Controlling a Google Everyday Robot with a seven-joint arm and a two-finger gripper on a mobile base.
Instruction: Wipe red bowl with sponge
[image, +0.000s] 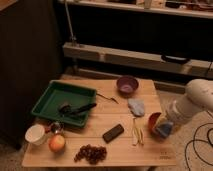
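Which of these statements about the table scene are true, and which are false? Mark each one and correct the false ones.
1. The gripper is at the red bowl, on the right side of the table. True.
2. The purple bowl sits inside the green tray. False: it stands on the bare table, to the right of the tray.
3. The grapes lie near the table's front edge. True.
4. The white cup stands at the table's right edge. False: it is at the front left corner, near the apple.
5. A dark utensil lies in the green tray. True.
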